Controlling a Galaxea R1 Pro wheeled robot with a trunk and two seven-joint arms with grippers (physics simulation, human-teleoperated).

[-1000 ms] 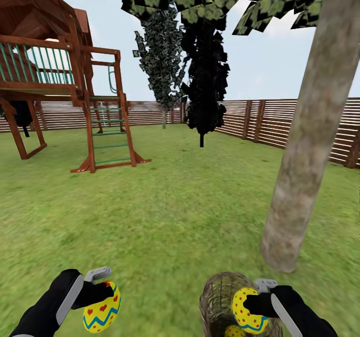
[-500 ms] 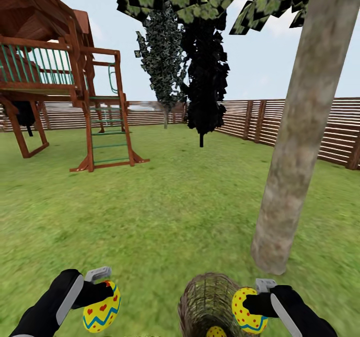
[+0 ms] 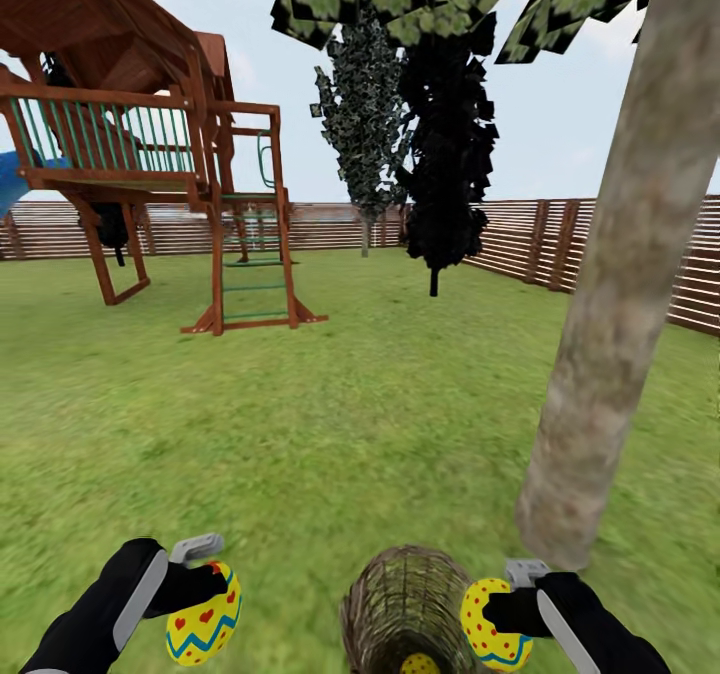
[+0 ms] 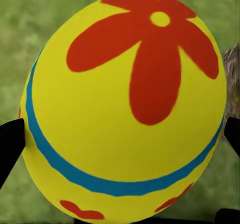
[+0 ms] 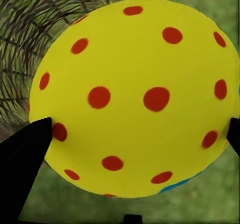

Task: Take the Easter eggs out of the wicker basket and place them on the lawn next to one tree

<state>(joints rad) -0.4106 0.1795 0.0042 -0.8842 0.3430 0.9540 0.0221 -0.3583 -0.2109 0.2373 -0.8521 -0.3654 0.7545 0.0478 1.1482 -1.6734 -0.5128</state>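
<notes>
My left gripper (image 3: pixel 208 594) is shut on a yellow Easter egg (image 3: pixel 203 622) with red hearts and a blue zigzag, low at the left over the lawn (image 3: pixel 330 424). Up close, that egg (image 4: pixel 125 109) shows a red flower between the black fingertips (image 4: pixel 10 144). My right gripper (image 3: pixel 495 616) is shut on a red-dotted egg (image 3: pixel 492 636), held beside the wicker basket (image 3: pixel 400 604). The dotted egg (image 5: pixel 137 97) hangs in front of the basket weave (image 5: pixel 35 39). A third egg (image 3: pixel 420 664) lies inside the basket. The thick pale tree (image 3: pixel 620 284) rises just behind and to the right.
A wooden playhouse (image 3: pixel 130 134) with a ladder stands at the back left. A black-leaved thin tree (image 3: pixel 445 154) and a darker tree (image 3: pixel 365 134) stand near the slatted fence (image 3: pixel 620 254). Open grass lies between the basket and the playhouse.
The camera has turned, so the whole scene shifted right and the basket slid left relative to my right gripper. Both grippers keep their eggs in the same pose.
</notes>
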